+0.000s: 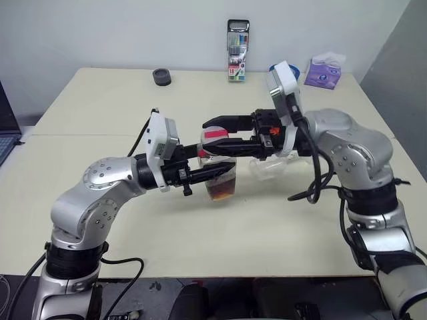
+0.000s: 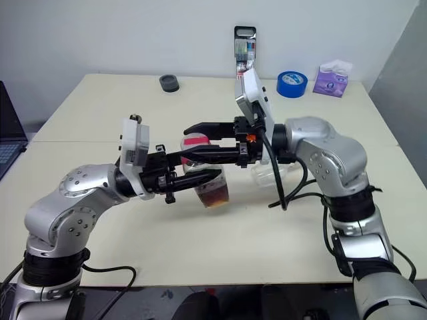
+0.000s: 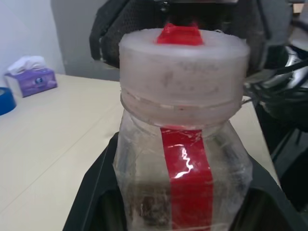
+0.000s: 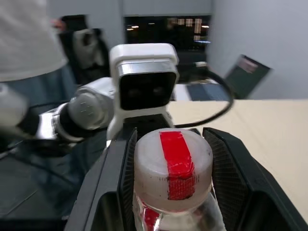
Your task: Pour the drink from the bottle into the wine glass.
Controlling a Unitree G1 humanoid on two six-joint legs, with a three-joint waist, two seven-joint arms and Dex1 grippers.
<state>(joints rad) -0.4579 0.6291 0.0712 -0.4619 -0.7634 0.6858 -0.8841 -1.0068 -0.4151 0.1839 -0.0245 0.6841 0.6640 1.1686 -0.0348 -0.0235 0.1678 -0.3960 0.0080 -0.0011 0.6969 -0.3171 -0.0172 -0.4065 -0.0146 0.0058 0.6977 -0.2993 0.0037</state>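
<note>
The bottle [image 1: 219, 175] hangs upright above the table's middle, clear plastic with a red label strip [image 3: 188, 187]. A little dark red-brown drink [image 1: 221, 191] lies at its bottom. My left gripper [image 1: 223, 172] comes in level from the left and is shut on the bottle's body. Coming from the right, my right gripper [image 1: 208, 138] is closed around the red-and-white cap [image 4: 172, 166], one finger on each side. The wine glass [image 1: 269, 167] lies on its side on the table just behind and right of the bottle, partly hidden by my right gripper.
At the table's far edge are a black round object [image 1: 161, 77], an upright box of markers [image 1: 237, 51], a blue tape roll [image 2: 291, 84] and a purple tissue pack [image 1: 323, 71]. A laptop [image 1: 4, 137] pokes in at the left edge.
</note>
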